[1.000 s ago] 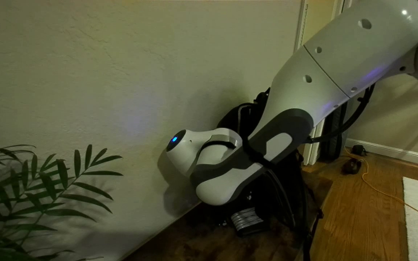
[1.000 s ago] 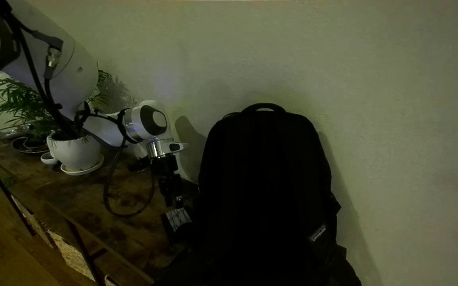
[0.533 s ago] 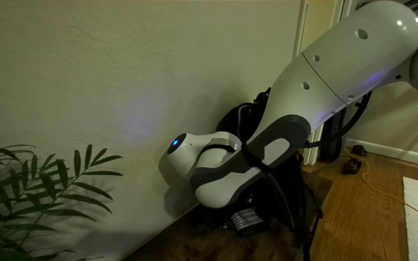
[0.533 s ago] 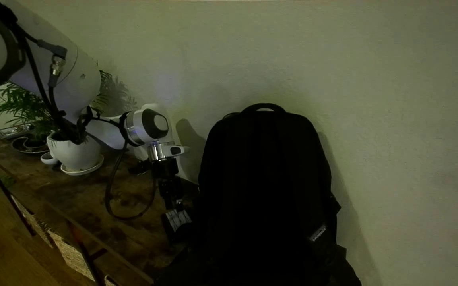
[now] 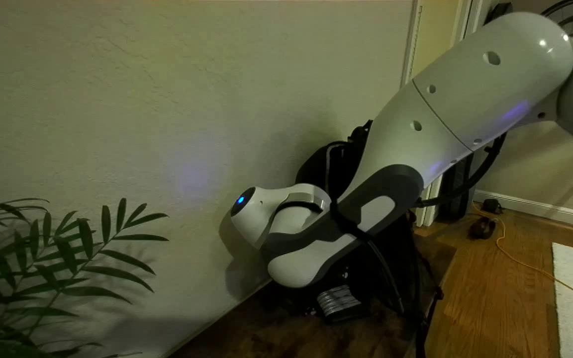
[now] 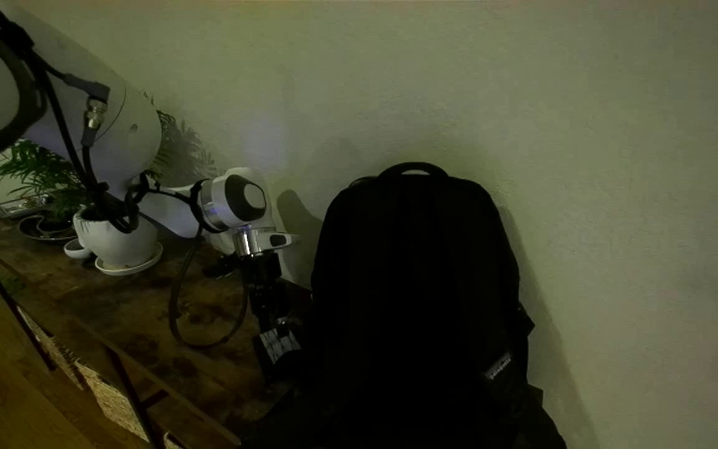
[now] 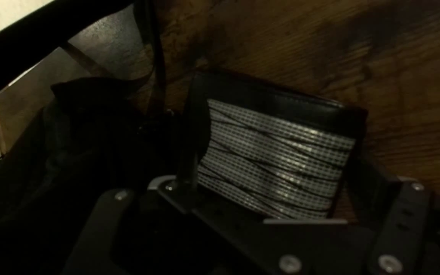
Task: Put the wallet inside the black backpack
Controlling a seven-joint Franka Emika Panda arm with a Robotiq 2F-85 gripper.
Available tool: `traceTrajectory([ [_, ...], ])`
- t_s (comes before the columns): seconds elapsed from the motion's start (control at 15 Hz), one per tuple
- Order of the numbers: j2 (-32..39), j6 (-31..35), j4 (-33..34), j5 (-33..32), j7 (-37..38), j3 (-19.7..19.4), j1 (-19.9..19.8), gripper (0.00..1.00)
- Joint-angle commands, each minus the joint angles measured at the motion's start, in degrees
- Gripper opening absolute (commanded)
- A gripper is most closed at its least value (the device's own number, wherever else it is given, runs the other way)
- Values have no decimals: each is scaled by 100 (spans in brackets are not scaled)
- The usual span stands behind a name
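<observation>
The wallet, dark with a pale patterned patch, lies on the wooden table, seen in the wrist view and in both exterior views. Spread wide, my gripper straddles it in the wrist view, one finger near each side; I cannot tell whether the left finger touches it, while a strip of wood shows beside the right one. In an exterior view the gripper points down just above the wallet. The black backpack stands upright against the wall, right beside the wallet. Its opening does not show.
A white potted plant and a small white cup stand farther along the table. The wall rises close behind the arm. Backpack straps hang beside the wallet. A cable loop dangles from the arm.
The arm has sunk steadily, bringing the open gripper down closer to the wallet. Neither the wallet nor the backpack has moved.
</observation>
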Motion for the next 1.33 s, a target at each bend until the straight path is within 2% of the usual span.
traceTrajectory([
  [0.0, 140, -282, 276, 93, -209, -95, -15, 100],
  [1.27, 335, -287, 537, 44, -348, -52, -77, 100],
])
